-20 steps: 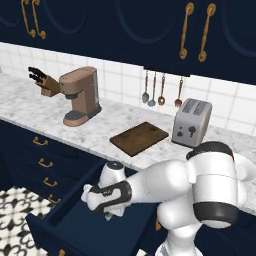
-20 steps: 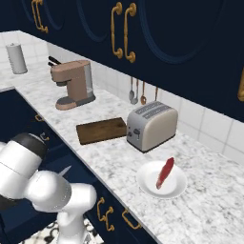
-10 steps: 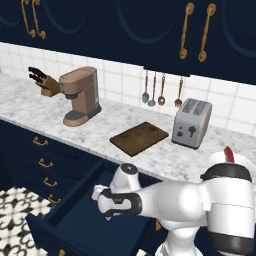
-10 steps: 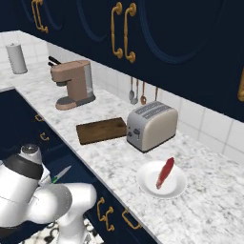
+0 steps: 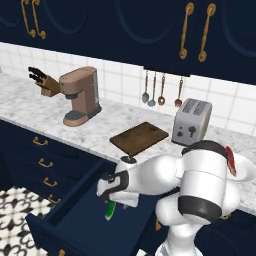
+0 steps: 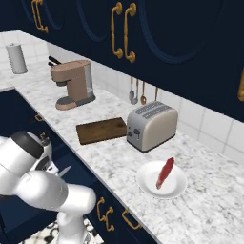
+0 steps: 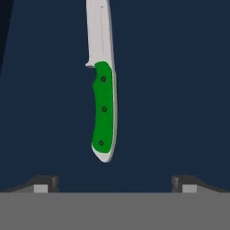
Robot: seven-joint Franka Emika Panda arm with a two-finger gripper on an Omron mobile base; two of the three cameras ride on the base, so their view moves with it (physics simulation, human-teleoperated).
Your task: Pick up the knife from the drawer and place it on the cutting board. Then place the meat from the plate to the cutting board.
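Your gripper (image 7: 112, 182) hangs spread wide over the knife (image 7: 104, 108) on the navy drawer (image 5: 75, 220) floor (marble counter (image 6: 114, 157) above).

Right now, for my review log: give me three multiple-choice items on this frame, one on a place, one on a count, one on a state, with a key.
1. Where does the knife lie?
A. on the board
B. in the open drawer
C. on the plate

2. How many utensils hang on the wall left of the toaster?
A. one
B. six
C. four

3. How is the gripper?
A. open, above the knife
B. shut on the knife
C. shut on the meat

Key:
1 B: the green handle rests on the drawer's navy floor in the hand view.
2 C: four utensils hang in a row in the left base view.
3 A: the fingertips stand wide apart, with the knife lying untouched beyond them.
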